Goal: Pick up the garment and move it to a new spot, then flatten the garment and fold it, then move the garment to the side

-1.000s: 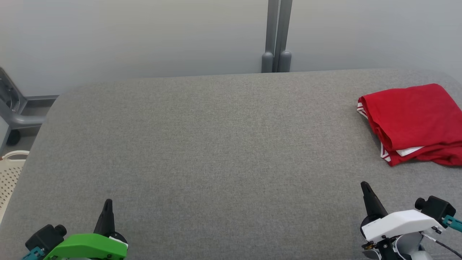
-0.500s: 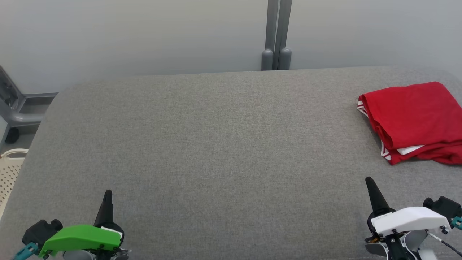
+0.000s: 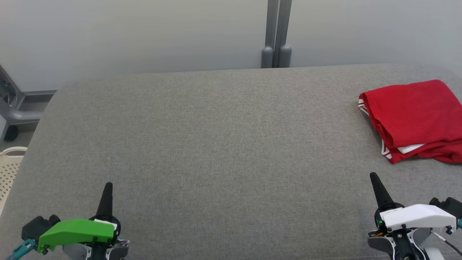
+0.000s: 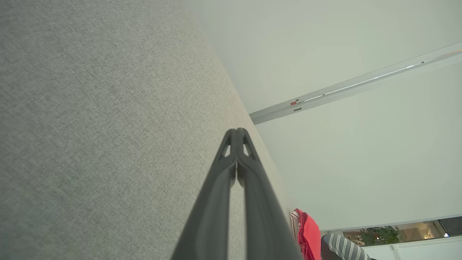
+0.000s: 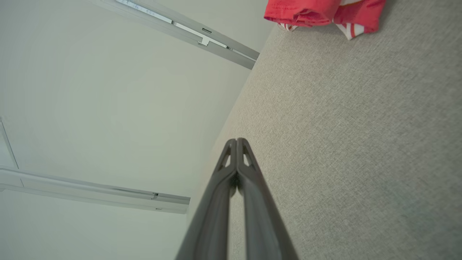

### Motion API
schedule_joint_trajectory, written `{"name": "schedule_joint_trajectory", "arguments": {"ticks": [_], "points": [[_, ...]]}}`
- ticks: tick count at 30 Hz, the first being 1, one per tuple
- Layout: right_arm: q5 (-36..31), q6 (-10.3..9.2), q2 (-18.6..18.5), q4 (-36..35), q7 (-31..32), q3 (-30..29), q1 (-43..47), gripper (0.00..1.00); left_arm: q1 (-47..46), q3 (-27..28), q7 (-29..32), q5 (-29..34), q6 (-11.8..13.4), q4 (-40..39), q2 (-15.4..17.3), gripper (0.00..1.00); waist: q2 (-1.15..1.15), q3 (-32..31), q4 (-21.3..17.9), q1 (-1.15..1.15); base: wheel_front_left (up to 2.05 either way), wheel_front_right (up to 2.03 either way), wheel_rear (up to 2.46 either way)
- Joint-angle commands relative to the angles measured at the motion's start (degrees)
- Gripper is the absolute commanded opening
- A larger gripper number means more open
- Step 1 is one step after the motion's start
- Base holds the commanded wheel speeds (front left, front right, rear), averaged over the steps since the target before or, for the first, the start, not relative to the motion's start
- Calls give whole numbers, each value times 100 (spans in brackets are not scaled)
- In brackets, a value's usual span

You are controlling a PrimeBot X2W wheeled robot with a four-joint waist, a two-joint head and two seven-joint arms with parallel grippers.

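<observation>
Your grey table (image 3: pixel 223 144) takes up most of the head view, with a pale wall behind it. The garment (image 3: pixel 415 119), red with white trim, lies folded at the table's far right, running off the frame edge. Your left gripper (image 3: pixel 108 186) has a green shell and sits low at near left. Its fingers are pressed together, empty, pointing straight away, and the garment is well apart from it across the table. Your right gripper (image 3: pixel 374 177) has a white shell and sits low at near right. Its fingers are also pressed together, empty, tip leaning slightly left. The garment lies ahead of it and a bit right, near but not touching.
</observation>
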Motion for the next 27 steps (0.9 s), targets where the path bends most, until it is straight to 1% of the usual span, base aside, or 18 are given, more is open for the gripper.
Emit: {"name": "schedule_joint_trajectory", "arguments": {"ticks": [1,13,27], "points": [[145,2,-30,-72,16,-31,-130,0,-181,56,29,-101,-48,-27,0,0,0,5,0,0,0,0,0],[830,1,-33,-110,114,-125,-168,0,-314,176,213,-697,-134,1,-74,0,0,52,-2,0,0,0,0],[1488,2,-35,-143,196,-215,-201,0,-450,294,383,-1235,-208,27,-151,0,0,104,-4,0,0,0,0]]}}
